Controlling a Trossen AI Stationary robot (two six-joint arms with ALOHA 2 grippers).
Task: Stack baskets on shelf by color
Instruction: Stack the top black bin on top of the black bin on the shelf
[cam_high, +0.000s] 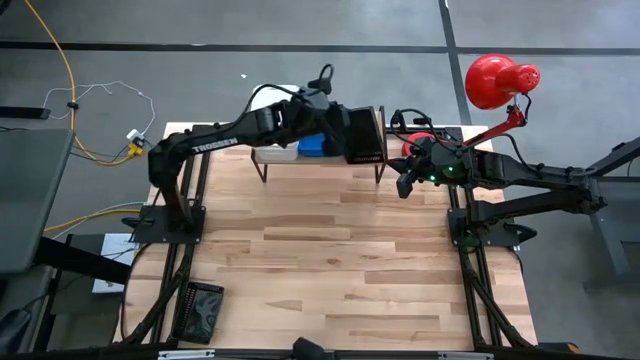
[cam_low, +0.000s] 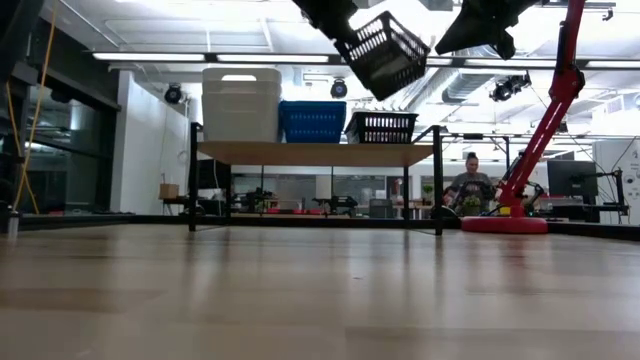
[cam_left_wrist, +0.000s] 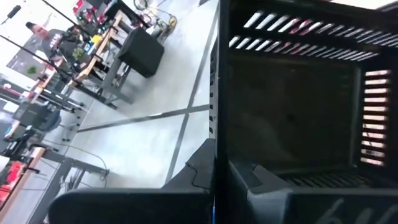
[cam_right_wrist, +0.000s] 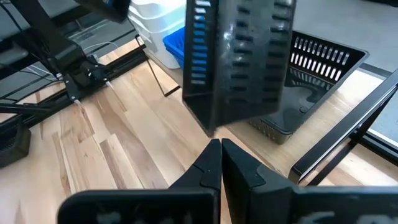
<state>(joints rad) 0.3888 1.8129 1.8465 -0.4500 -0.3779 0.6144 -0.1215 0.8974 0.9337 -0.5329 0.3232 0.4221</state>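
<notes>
while a black mesh basket (cam_low: 385, 52) hangs tilted in the air above the shelf (cam_low: 315, 151), left gripper (cam_high: 340, 130) fingers clamp its wall. white stack (cam_low: 241, 103), blue basket (cam_low: 312, 121), another black basket (cam_low: 382, 127) sit on the shelf. right gripper (cam_right_wrist: 221, 152) near shelf end, fingers together, empty.

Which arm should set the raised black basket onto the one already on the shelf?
Left. The left gripper already holds the tilted black basket above the shelf's black basket. The right gripper is shut and empty, beside the shelf.
</notes>
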